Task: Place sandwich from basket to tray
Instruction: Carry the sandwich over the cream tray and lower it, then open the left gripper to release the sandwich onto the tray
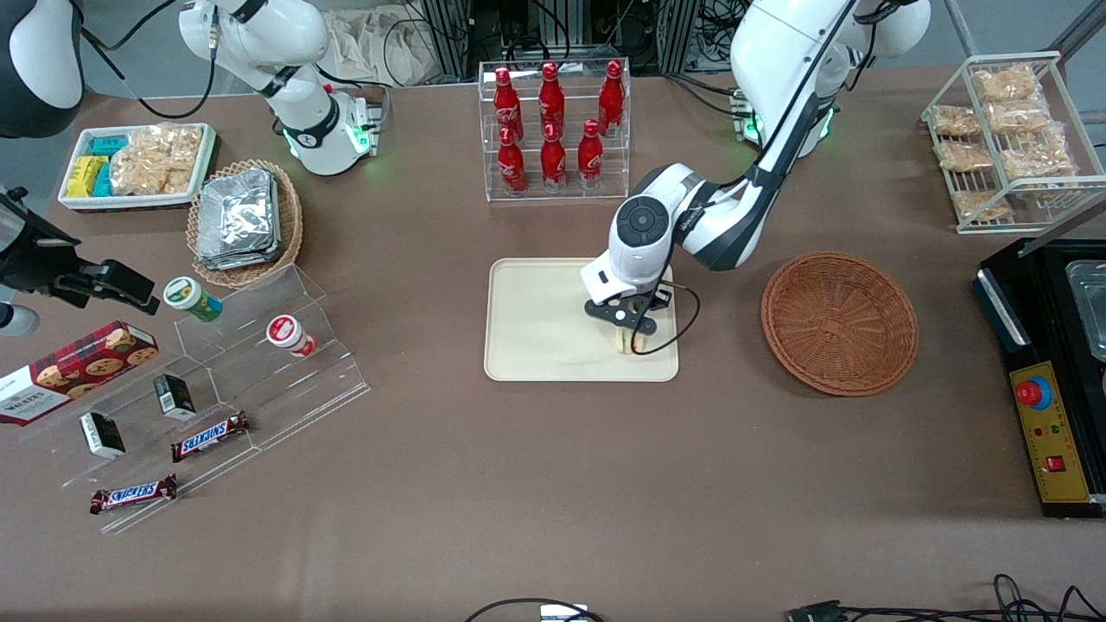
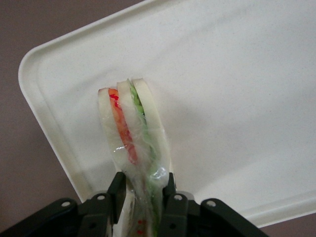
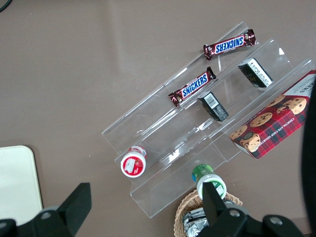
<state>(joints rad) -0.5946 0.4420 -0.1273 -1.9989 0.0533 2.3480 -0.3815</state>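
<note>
1. The sandwich [image 2: 132,133] is pinched between the two fingers [image 2: 116,190] of the gripper [image 1: 629,333].
2. The sandwich is held on edge over the tray [image 1: 536,328], near the tray's corner closest to the basket [image 1: 839,321].
3. Whether the sandwich touches the tray cannot be told.
4. Nothing is seen in the basket, which sits beside the tray toward the working arm's end of the table [image 1: 553,484].

Brown table [image 1: 553,484] w/ cables & metal framing along edge farthest from camera

gripper [image 1: 628,339] over tray [image 1: 536,328], bare tray alongside, basket [image 1: 839,322] apart
</note>
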